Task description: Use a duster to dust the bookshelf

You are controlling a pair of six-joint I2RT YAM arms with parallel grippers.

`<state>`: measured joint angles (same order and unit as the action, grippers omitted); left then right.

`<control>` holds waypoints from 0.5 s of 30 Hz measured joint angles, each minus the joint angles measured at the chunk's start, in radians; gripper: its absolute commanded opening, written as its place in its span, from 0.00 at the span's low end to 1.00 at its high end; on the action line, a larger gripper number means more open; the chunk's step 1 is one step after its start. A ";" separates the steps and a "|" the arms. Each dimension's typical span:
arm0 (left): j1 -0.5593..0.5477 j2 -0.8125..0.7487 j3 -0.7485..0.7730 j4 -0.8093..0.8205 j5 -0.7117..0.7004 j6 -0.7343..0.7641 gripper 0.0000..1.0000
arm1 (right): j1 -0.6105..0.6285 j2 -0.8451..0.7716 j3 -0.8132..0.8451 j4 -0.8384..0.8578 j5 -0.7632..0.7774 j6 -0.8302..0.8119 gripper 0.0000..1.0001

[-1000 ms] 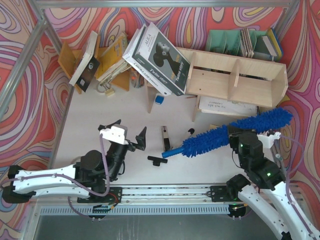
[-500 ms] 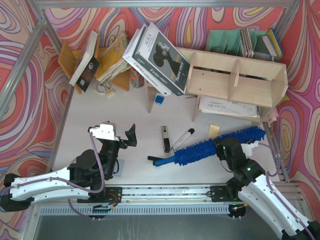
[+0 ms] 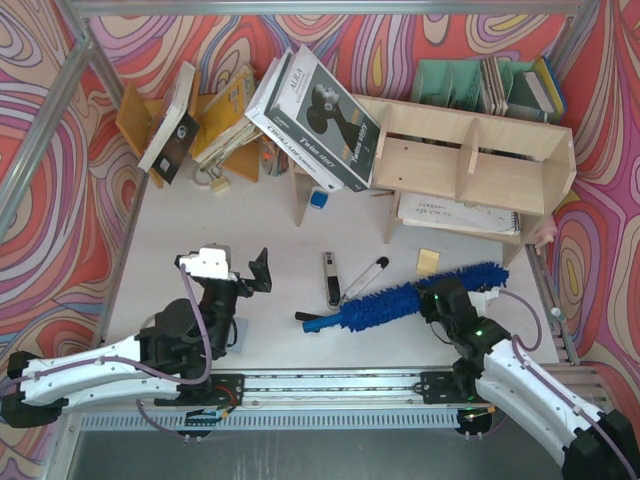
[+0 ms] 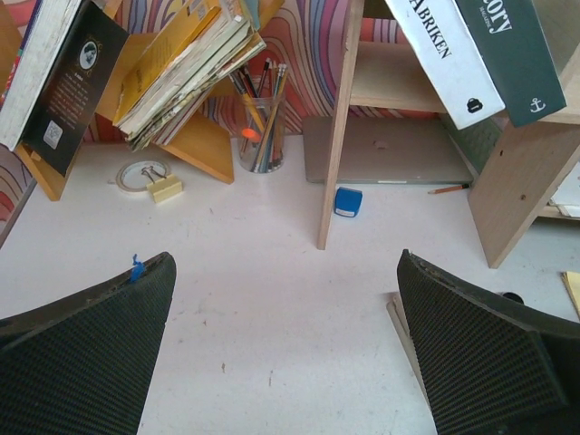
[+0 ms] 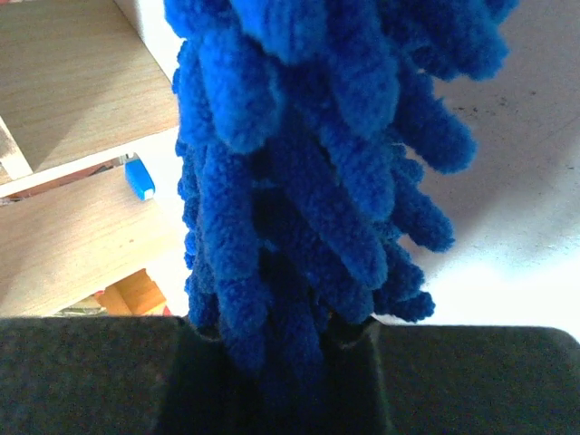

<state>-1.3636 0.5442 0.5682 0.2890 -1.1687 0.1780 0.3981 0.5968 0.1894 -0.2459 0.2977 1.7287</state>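
Brings the right gripper (image 3: 440, 297) down and back from the end of the bookshelf (image 3: 470, 160) toward the arm bases, lays the duster (image 3: 385, 305) clamped in it lower and flatter, handle trailing off to its left, bares a yellow note (image 3: 428, 261) just ahead of it, and draws the left gripper (image 3: 245, 279) slightly back.

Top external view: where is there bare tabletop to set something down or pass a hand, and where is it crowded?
Widest bare table: between the orange book rack, the bookshelf leg and the left fingers. A narrower strip runs in front of the bookshelf legs. Crowded: front centre, with hand tools, yellow pad and the duster.
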 measured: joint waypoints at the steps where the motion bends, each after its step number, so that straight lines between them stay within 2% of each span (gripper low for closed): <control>1: 0.003 0.000 0.000 -0.002 0.000 -0.003 0.98 | 0.000 0.015 -0.001 0.019 -0.005 0.003 0.23; 10: 0.017 0.016 0.000 -0.010 0.001 -0.019 0.98 | 0.000 0.093 -0.002 0.045 -0.019 0.027 0.56; 15: 0.020 0.034 0.000 -0.021 0.002 -0.021 0.98 | 0.000 0.086 0.008 0.042 -0.018 0.031 0.70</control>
<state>-1.3437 0.5777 0.5678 0.2680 -1.1664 0.1566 0.3981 0.6830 0.1974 -0.2035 0.2798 1.7596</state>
